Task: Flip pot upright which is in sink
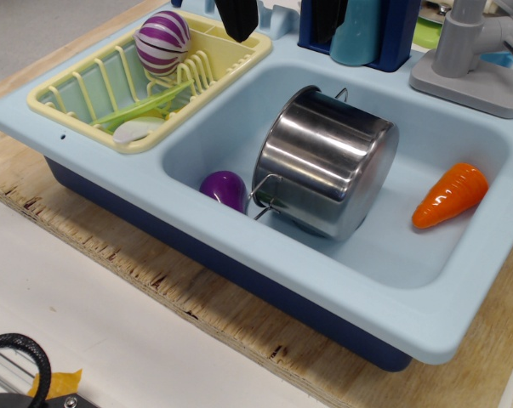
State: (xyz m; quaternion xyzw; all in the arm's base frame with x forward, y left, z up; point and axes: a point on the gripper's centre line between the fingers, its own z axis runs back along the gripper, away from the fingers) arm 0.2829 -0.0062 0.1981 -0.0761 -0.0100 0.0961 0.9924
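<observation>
The shiny steel pot (324,161) lies tilted on its side in the middle of the light-blue sink (384,289). Its mouth faces left and up, its base faces right and down. One wire handle (267,201) shows at the lower left and another at the top rim. My gripper (282,17) is at the top edge of the view, above and behind the pot and apart from it. Only its two black fingertips (237,19) show. They stand wide apart and hold nothing.
A purple toy vegetable (224,189) lies against the pot's left side. An orange carrot (450,195) lies at the sink's right. The yellow dish rack (77,115) on the left holds a striped purple ball (162,41) and a green utensil (145,106). A grey faucet (469,59) and a blue holder (384,34) stand behind.
</observation>
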